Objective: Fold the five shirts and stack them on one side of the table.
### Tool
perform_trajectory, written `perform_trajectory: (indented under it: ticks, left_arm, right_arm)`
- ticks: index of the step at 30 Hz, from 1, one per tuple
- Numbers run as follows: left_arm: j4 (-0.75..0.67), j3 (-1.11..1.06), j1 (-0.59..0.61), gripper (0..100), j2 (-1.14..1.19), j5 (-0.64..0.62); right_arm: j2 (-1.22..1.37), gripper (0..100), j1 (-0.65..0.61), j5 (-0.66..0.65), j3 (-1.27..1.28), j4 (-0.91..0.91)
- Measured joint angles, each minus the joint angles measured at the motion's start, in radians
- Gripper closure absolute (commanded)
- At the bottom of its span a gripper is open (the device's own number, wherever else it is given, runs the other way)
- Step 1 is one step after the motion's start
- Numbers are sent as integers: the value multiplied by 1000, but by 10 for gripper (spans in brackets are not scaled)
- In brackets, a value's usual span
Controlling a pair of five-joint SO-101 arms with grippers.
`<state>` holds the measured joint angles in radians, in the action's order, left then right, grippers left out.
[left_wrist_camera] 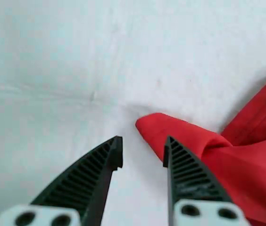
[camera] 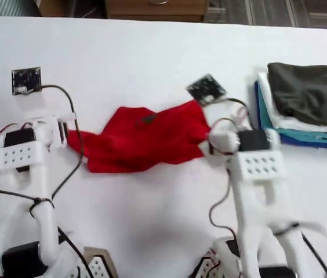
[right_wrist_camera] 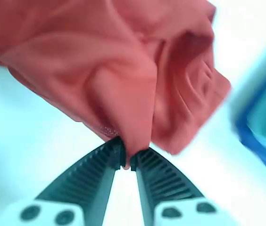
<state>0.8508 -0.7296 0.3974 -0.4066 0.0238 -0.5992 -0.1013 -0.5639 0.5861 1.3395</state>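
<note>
A crumpled red shirt (camera: 143,139) lies mid-table between the two arms. My right gripper (right_wrist_camera: 127,157) is shut on a pinched fold of the red shirt (right_wrist_camera: 123,84), at the shirt's right end in the high view (camera: 207,145). My left gripper (left_wrist_camera: 142,153) is open over the white table, its fingers just beside a corner of the red shirt (left_wrist_camera: 170,129) without holding it. It sits at the shirt's left end (camera: 65,133). A stack of folded shirts (camera: 305,107), dark green on top of white and blue, rests at the right.
Two small dark boards (camera: 26,80) (camera: 206,88) are mounted on the arms above the white table (camera: 152,58), with cables running to them. The blue edge of the stack (right_wrist_camera: 260,132) is close beside the right gripper.
</note>
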Motion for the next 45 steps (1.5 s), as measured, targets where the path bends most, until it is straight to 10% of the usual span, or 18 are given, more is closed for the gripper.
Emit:
perform_trajectory:
  ticks: [12, 18, 26, 33, 45]
  left_arm:
    - [12, -86, -81, 835, -2, 229]
    - [258, -29, -114, 835, -8, 618]
    - [611, 170, -390, 835, -9, 713]
    - [526, -5, -635, 835, -9, 770]
    - [233, -97, -595, 835, 212, 775]
  right_arm:
    - [-84, 978, 279, -117, 68, -37]
    - [-84, 978, 347, -9, 261, -307]
    - [-75, 978, 322, 123, 350, -641]
    - [109, 978, 313, 150, 354, -783]
    - [181, 978, 311, 321, 354, -819]
